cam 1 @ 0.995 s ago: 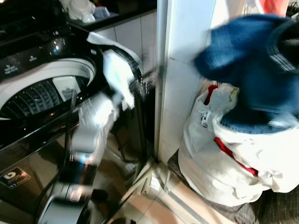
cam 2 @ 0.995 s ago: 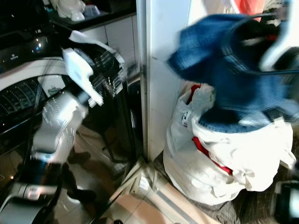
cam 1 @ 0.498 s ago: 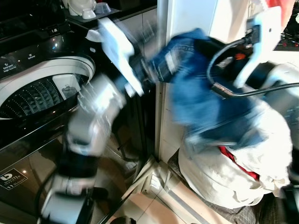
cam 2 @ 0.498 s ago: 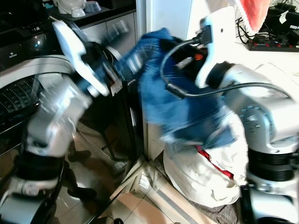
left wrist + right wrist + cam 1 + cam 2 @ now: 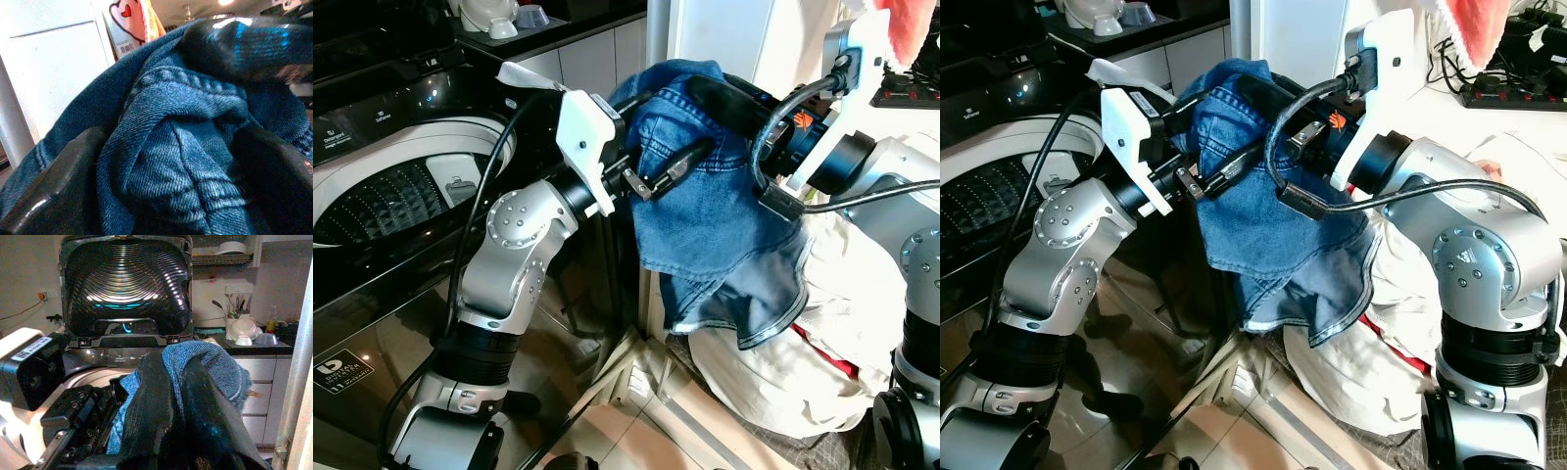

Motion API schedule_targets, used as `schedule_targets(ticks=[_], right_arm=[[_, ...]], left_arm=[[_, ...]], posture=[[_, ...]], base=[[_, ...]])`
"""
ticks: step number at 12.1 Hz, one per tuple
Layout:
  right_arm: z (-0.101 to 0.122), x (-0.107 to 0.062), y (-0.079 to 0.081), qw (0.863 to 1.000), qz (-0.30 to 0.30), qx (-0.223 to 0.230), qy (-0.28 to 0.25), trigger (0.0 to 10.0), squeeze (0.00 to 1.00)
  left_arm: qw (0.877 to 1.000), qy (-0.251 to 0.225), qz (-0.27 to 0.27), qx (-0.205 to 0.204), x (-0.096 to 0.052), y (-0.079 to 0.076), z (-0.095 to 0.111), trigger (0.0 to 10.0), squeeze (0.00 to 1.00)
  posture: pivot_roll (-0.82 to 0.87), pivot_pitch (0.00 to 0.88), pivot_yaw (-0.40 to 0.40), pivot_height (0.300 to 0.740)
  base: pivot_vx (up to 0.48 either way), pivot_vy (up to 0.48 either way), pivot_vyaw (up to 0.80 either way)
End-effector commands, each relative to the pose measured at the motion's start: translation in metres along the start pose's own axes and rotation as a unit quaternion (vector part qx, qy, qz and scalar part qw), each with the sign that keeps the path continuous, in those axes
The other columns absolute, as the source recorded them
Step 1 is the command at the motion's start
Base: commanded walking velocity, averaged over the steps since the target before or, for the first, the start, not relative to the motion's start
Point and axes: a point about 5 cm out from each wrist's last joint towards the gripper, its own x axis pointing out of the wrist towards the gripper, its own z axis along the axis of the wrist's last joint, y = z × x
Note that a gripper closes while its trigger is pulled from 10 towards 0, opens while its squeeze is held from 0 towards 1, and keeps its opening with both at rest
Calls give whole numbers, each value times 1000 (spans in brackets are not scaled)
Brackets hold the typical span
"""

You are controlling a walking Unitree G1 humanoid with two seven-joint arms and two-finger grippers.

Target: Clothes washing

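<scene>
Between the two silver arms, up at chest height, hangs the blue denim garment (image 5: 715, 225), and only the right gripper has hold of it. From the left eye, the left gripper (image 5: 680, 164) reaches across from beside the washing machine (image 5: 401, 186), its black fingers open around the denim's near edge. The right gripper (image 5: 720, 93) comes in from the other side with the cloth draped over its fingers. Below the hanging hem sits a white laundry bag (image 5: 822, 372) on the tiled floor, red fabric peeking from its folds.

Over to the right eye: same story, the denim garment dangling beside the white pillar (image 5: 1302, 39), just clear of the washer's open drum.

Left wrist now: right up close, two black fingers (image 5: 54, 196) sit either side of a thick denim seam, not yet closed on the cloth between them.

Right wrist: the long fingers (image 5: 156, 426) lie narrow and nearly together, a fold of denim caught between and over them. Beyond them stands the washer's raised lid (image 5: 124, 289), with bowls (image 5: 244, 330) on a counter beside it.
</scene>
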Motion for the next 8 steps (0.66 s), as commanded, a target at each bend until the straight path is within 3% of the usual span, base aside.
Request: schedule_targets(ticks=[1, 8], right_arm=[[11, -1, 8, 999, 20, -9, -27, 0, 0], [14, -1, 10, 999, 24, 9, -39, 0, 0]], left_arm=[[1000, 21, 4, 2, -3, 0, -6, 0, 0], [999, 47, 14, -5, -7, 2, -14, 0, 0]], posture=[[1, 0, 46, 740], [7, 0, 44, 740]], base=[[0, 0, 0], [0, 0, 0]])
